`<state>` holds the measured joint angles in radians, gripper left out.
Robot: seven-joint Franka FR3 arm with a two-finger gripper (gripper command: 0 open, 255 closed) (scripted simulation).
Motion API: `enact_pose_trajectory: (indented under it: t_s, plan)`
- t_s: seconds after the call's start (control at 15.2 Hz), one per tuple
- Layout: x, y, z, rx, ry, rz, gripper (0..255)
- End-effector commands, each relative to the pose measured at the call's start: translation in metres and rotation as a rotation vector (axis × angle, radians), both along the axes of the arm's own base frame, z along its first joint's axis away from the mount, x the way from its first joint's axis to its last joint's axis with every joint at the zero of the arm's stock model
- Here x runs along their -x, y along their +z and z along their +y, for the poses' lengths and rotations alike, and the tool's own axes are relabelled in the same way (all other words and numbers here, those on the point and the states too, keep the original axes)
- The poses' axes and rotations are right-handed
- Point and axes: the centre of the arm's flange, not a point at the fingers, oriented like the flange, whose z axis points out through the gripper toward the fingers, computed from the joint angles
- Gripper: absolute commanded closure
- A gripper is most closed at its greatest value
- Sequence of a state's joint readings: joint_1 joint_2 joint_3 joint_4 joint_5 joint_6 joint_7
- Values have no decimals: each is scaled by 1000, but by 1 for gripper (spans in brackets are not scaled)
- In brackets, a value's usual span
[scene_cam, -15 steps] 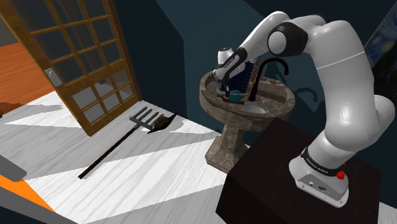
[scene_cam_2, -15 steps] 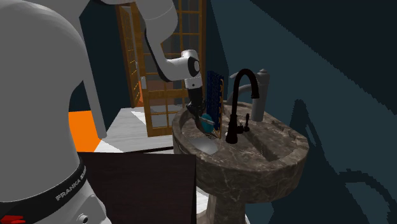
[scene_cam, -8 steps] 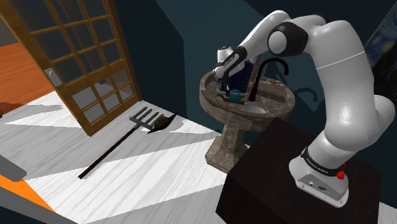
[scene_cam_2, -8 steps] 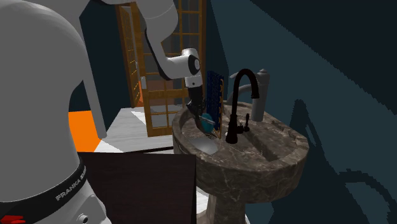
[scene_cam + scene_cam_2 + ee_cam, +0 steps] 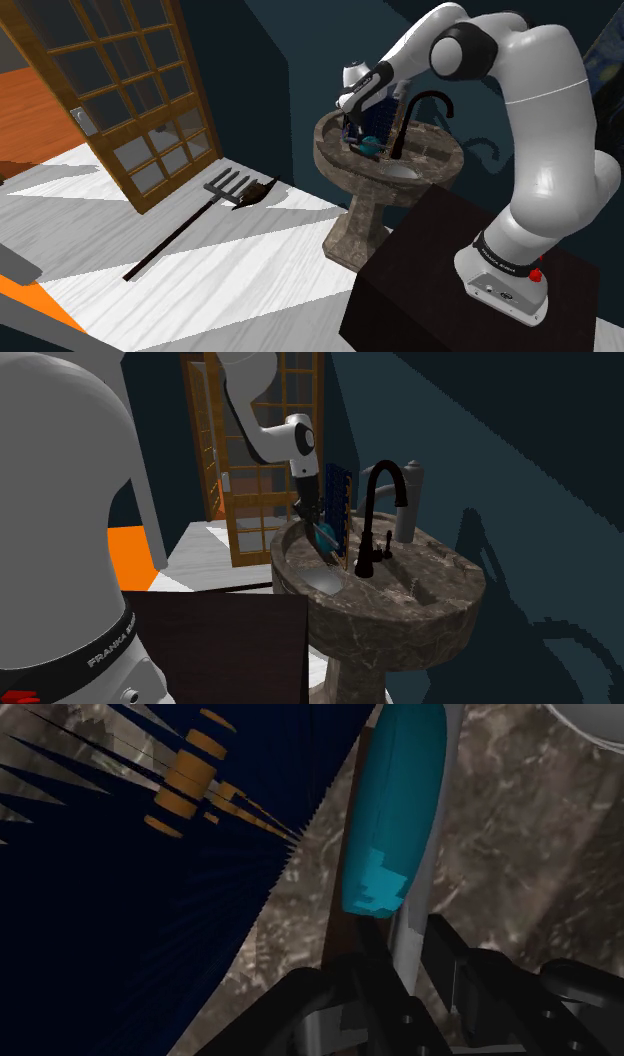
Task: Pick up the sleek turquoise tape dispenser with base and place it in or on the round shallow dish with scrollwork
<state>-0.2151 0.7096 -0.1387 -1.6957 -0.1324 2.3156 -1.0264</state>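
1. Turquoise and glossy, the tape dispenser (image 5: 395, 814) stands out from the gripper (image 5: 395, 959). The gripper's black fingers are clenched on its lower end, where a pale grey base strip runs along the coloured shell.
2. In the second exterior view it hangs at the door-side edge of the mottled stone pedestal sink (image 5: 440, 592). It is just beside a dark blue object with orange bands (image 5: 336, 502) and near the black faucet (image 5: 380, 512). It seems clear of the stone, though the gap is hard to judge.
3. A pale grey round shape in the sink top, just below the gripper, is most likely the round shallow dish (image 5: 322, 580). No scrollwork can be made out on it.
4. The dispenser looks rigid and fairly light. Its curved, smooth shell is probably slippery, so the flatter sides near the base are the safer hold.
5. Because it is held by one end, the long body may pivot in the fingers if swung quickly.
6. The move to the dish looks short. It calls for a slow descent, base first, keeping away from the faucet and the blue object.
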Motion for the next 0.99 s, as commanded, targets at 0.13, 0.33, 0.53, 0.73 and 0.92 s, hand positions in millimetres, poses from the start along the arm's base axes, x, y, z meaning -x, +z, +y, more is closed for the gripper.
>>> enact_pose_trajectory:
  t_s: [0.13,0.33,0.53,0.73,0.92]
  plan:
    - [-3,30,-11,13,-8,-17,255]
    - [-3,46,-11,13,-8,-17,255]
    - [-3,62,-11,13,-8,-17,255]
    - [24,69,-9,13,-8,-17,255]
    - [63,71,-7,13,-8,-17,255]
